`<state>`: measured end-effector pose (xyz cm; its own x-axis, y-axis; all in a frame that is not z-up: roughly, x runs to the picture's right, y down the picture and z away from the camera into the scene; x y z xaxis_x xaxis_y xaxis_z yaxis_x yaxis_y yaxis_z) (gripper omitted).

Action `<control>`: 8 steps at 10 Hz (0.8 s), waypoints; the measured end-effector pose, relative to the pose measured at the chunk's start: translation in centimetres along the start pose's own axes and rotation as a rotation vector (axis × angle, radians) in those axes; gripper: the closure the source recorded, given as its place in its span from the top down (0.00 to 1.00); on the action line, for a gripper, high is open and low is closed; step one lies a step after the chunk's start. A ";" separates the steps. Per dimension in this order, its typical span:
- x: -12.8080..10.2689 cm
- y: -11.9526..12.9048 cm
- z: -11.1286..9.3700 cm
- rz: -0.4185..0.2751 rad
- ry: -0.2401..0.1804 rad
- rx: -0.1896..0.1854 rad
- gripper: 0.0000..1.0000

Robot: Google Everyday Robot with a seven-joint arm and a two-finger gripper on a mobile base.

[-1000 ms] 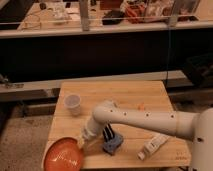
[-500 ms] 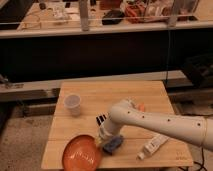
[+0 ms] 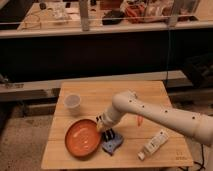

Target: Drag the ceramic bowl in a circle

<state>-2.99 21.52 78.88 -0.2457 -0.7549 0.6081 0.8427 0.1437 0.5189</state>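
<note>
**Orange bowl under my gripper, circle in progress**

Orange-red and glossy, the bowl (image 3: 83,137) is held tilted above the front left part of the wooden table (image 3: 150,95), near the front edge. There is only the one camera view, so everything I report comes from it.

My gripper (image 3: 101,124) is down at the bowl's right rim, fingers clenched tight. I press on or pinch that rim; which of the two I cannot tell, since my wrist covers the contact.

Around me: a white cup (image 3: 73,101) stands behind the bowl, apart from it. A blue object (image 3: 112,142) lies just beside the bowl's right edge, under my wrist. A white tube (image 3: 153,144) lies tilted to the right, and a small orange item (image 3: 138,119) shows behind my arm.

Progress, as I judge it: I have contact with the bowl, so the drag can be under way, but one moment shows no path. How much of the circle is traced I cannot say.

Writing: the tube may carry print, but nothing is readable. No brand shows anywhere.
</note>
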 end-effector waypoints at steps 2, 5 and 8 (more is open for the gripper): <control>1.4 -0.7 0.4 0.003 0.003 0.007 0.02; 2.8 -5.1 3.2 -0.066 -0.033 0.038 0.02; 2.7 -10.9 7.0 -0.178 -0.104 0.106 0.02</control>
<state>-16.16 22.44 79.09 -0.4387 -0.7054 0.5567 0.7277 0.0847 0.6807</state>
